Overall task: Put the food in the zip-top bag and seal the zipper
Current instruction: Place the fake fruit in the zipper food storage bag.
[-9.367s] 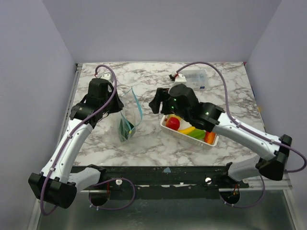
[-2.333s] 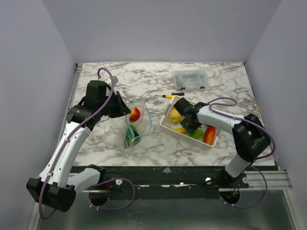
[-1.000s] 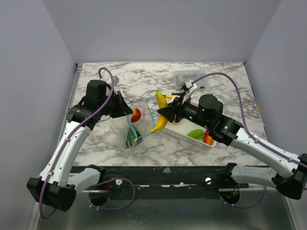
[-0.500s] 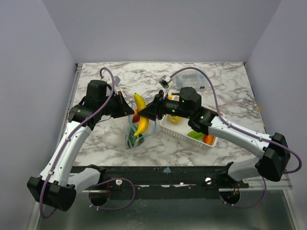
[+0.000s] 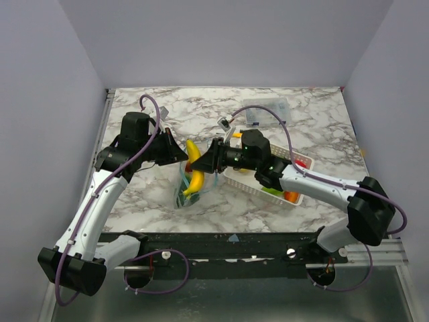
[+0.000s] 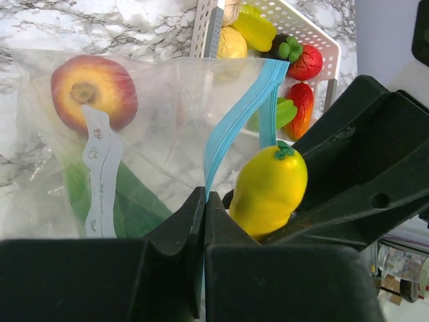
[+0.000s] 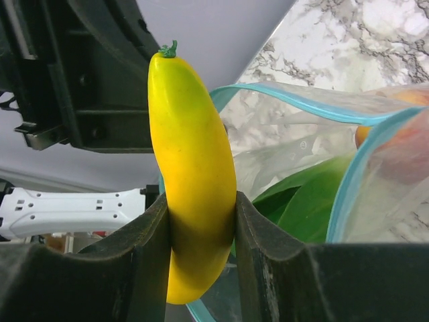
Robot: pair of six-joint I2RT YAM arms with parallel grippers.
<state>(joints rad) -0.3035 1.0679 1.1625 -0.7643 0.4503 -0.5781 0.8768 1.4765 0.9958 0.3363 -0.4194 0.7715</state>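
The clear zip-top bag [image 5: 188, 189] stands on the marble table, its mouth up. My left gripper [image 5: 176, 153] is shut on the light-blue zipper strip [image 6: 236, 121] and holds the mouth open. Inside the bag lie a red apple [image 6: 94, 90] and a green leaf-like piece [image 6: 137, 201]. My right gripper [image 5: 205, 163] is shut on a yellow banana [image 5: 194, 169], which is at the bag's mouth with its lower end still outside the bag. In the right wrist view the banana [image 7: 194, 174] is upright between the fingers, next to the blue strip [image 7: 301, 102].
A white slotted basket [image 5: 242, 184] stands right of the bag with more toy food: a strawberry [image 6: 306, 62], a red-orange piece [image 6: 301, 107] and yellow pieces [image 6: 231, 43]. A small clear lidded box [image 5: 267, 109] sits at the back.
My right gripper has carried the banana left from the basket to the bag's mouth and lowered it. My left gripper has kept its hold on the bag's edge.
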